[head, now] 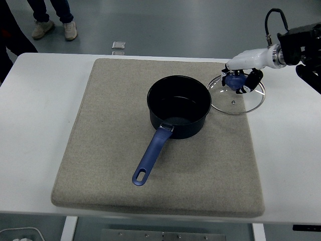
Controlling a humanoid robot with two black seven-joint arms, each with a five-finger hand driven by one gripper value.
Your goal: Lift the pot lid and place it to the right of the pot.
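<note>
Starting near: pot (179,106) open on grey mat (100,165), blue handle toward me. Beyond, at pot's right — glass lid (235,95), my right robot hand (239,79) pinched on its blue knob. Risk: lid edge close beside pot rim — could clip it, or land half off mat and tilt.

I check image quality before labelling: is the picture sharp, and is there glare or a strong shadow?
Head view: sharp throughout, lighting even and soft. The glass lid is see-through, only its rim clear; no strong glare. The pot inside is dark with a faint sheen. Shadows are weak. The right hand is not blurred.
</note>
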